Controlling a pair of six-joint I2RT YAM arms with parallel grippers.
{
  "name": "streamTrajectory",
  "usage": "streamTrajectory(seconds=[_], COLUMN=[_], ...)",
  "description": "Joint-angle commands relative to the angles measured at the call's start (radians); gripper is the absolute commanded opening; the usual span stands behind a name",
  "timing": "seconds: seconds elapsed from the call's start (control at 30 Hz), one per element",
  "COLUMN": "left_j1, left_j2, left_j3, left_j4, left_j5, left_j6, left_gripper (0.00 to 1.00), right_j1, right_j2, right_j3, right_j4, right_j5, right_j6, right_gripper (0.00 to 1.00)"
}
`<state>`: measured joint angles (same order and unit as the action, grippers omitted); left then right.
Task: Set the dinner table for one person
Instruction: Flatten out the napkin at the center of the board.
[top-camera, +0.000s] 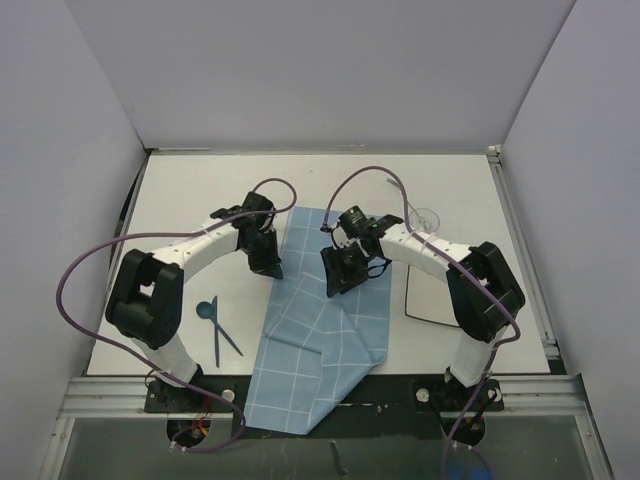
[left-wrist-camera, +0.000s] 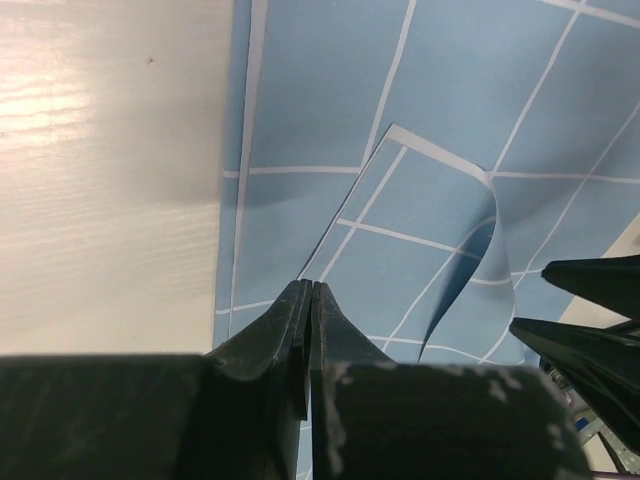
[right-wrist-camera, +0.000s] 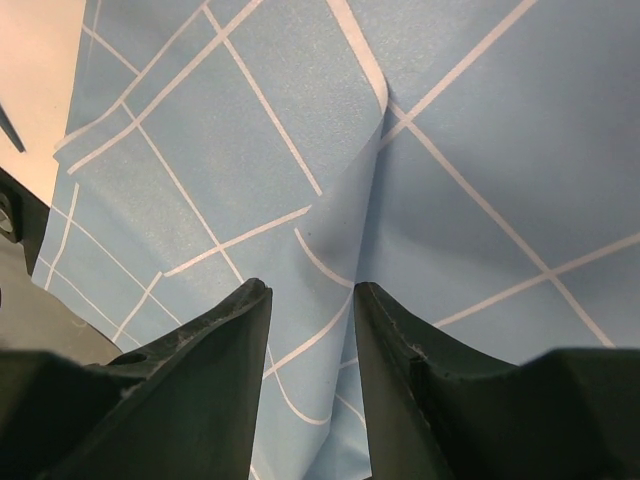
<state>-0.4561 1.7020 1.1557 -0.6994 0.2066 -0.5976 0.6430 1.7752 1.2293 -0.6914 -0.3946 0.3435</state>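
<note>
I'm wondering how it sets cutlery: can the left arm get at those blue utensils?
Probably: the blue utensils lie uncovered on the table beside the left arm and its base, with nothing in between.

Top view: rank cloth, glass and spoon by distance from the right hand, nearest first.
1. cloth: directly under the right hand.
2. glass: to its right, farther out on the table.
3. spoon: beyond the cloth's left edge, near the left arm's base.

L gripper closed, R gripper ajar
</note>
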Motion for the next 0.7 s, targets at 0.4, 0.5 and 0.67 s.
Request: streamTrajectory(seconds=[0.4,0.5,0.67], left_j1=[0.037,0.047,0.062], left_j2=[-0.042,-0.044,-0.042], left_j3=[0.053,0.045,0.038], left_j4=[0.005,0.006,0.008], left_j5=[0.049,0.051,0.055], left_j6=[0.032,0.034,0.039], left_gripper=[0.0,0.0,0.0], right_j1=[0.012,0.018,0.037], right_j2=[0.006,0.026,0.049], right_j3=[-0.072,-0.063,-0.04], right_j4=[0.094,0.107,0.111], right_j5=[-0.064,-0.078,-0.083], right_j6=[0.022,0.033,0.037], right_gripper=[0.39,0.34,0.25])
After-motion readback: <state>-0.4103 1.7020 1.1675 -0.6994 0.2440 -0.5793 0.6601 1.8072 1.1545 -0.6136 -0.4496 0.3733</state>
